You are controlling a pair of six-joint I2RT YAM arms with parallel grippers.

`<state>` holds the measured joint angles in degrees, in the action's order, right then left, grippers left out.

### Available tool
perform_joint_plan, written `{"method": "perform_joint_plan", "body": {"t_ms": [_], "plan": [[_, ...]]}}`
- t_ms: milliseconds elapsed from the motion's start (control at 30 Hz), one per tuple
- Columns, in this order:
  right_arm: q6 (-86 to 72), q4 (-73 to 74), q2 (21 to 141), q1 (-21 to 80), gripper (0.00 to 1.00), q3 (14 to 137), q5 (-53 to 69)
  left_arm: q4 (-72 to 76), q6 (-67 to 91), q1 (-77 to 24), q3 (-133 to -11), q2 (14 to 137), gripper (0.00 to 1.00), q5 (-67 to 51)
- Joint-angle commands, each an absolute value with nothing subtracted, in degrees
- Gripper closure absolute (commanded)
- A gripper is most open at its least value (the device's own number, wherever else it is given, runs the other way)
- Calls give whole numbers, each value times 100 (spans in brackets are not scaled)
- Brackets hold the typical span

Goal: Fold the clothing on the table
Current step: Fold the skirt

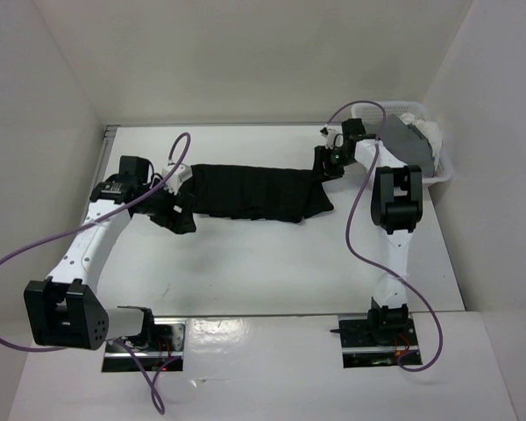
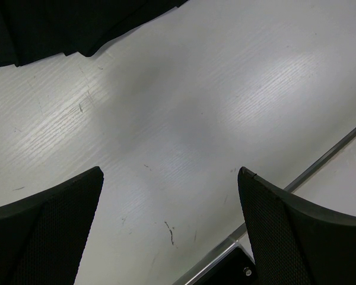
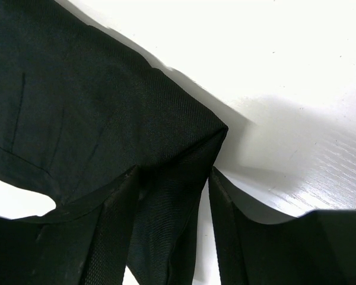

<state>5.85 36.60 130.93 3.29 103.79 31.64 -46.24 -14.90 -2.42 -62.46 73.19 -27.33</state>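
White table [image 1: 245,263] holds the skirt [image 1: 254,193], its end corner between the right claw's [image 1: 326,162] narrow jaws.

You're running a left arm [image 1: 92,246] and a right arm [image 1: 394,263] built of white tubular links joined by blocky black joint housings [image 1: 66,314], each trailing a looping purple cable [image 1: 348,230] from black bases [image 1: 377,326], and your left gripper [image 2: 171,190] has broad black fingers [image 2: 53,231] with finely mesh-textured faces.
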Motion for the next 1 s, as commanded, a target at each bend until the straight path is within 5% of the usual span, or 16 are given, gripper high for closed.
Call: {"method": "perform_joint_plan", "body": {"t_ms": [0, 200, 400, 567, 667, 867, 967], "plan": [[677, 3577, 12981, 325, 47, 10336, 3146, -4509, -1608, -211, -6170, 7163, 0, -2936], [782, 3744, 13034, 325, 53, 10336, 3261, -4509, -1608, -211, -6170, 7110, 0, -2936], [896, 3955, 13148, 500, 30, 10503, 3322, -4509, -1608, -211, -6117, 7110, 0, -2936], [949, 4008, 13148, 738, 30, 10556, 3156, -4509, -1608, -211, -6117, 7058, 0, -2936], [949, 4008, 13210, 790, 42, 10626, 3103, -4456, -1608, -211, -6117, 7058, 0, -2936], [949, 4008, 13263, 791, 89, 10626, 2944, -4456, -1608, -211, -6117, 7058, 0, -2936], [949, 4008, 13263, 791, 100, 10626, 2751, -4456, -1608, -211, -6117, 7005, 0, -2936]]}}
